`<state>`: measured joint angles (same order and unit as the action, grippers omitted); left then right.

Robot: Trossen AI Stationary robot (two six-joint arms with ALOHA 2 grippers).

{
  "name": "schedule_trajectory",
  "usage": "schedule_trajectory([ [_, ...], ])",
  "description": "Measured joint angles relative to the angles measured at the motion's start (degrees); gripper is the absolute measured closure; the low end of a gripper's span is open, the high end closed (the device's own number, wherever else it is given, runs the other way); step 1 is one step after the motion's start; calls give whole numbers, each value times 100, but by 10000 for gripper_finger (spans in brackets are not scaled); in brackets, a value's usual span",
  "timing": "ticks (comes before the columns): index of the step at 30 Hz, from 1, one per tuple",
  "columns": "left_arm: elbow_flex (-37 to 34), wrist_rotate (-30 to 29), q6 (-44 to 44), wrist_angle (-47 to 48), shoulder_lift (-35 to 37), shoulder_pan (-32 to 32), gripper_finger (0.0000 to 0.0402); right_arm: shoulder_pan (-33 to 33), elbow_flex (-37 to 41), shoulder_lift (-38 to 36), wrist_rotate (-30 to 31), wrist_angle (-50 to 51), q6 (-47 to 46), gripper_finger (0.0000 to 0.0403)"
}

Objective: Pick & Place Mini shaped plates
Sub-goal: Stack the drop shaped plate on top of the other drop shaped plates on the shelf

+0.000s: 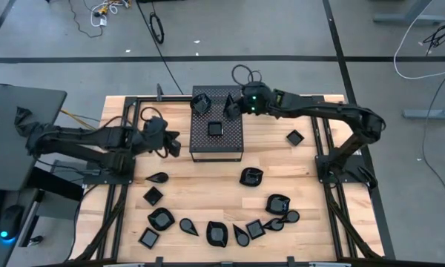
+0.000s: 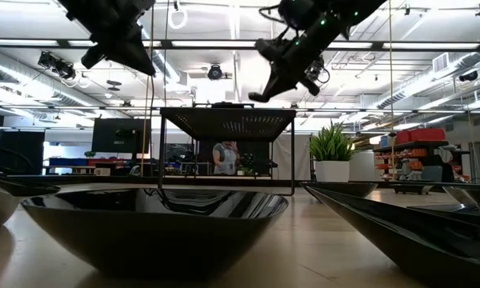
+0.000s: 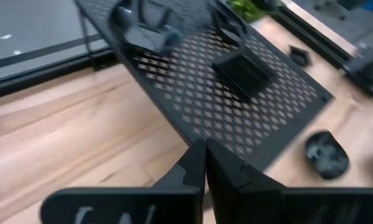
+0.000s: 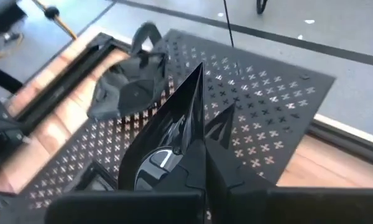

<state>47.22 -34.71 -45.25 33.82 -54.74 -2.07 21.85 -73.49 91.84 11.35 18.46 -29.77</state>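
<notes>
Two mini plates rest on the top of the black perforated box [image 1: 216, 141]: a rounded one [image 1: 202, 104] near its far left corner and a square one [image 1: 215, 128] in the middle. My right gripper [image 1: 233, 104] hovers over the box's far right part, shut on a glossy black pointed plate [image 4: 174, 134]. My left gripper [image 1: 172, 142] is shut and empty, just left of the box; its closed fingers [image 3: 205, 163] point toward the box. Several more plates lie flat on the table in an arc near the front, such as a teardrop [image 1: 157, 178] and a square [image 1: 153, 196]. My right gripper pinches the pointed plate between its two fingers at the plate's wide end [image 4: 189, 163]. The fingers slant down from the table's far right. The plate stands on edge in the hold, its pointed tip [image 4: 199, 67] away from the fingers, lifted clear above the box top [image 2: 266, 90].
One square plate [image 1: 294, 137] lies alone right of the box, and a rounded one [image 1: 251, 176] sits in front of it. A black frame rail [image 1: 322, 141] edges the table. A green potted plant [image 2: 332, 152] stands to the right of the box in the low view.
</notes>
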Motion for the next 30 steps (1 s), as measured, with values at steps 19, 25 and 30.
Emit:
schedule_trajectory([
  [19, 0, 1596, 1865, -341, 0, 1192, 385, -25, 2, 528, 452, -121, -126, 403],
  [25, 0, 1635, 2011, -341, 0, 1194, 385, -7, 2, 605, 464, -191, -126, 403],
  [30, 0, 1401, 2103, -430, 0, 1194, 385, -7, 2, 640, 483, -195, -124, 397],
])
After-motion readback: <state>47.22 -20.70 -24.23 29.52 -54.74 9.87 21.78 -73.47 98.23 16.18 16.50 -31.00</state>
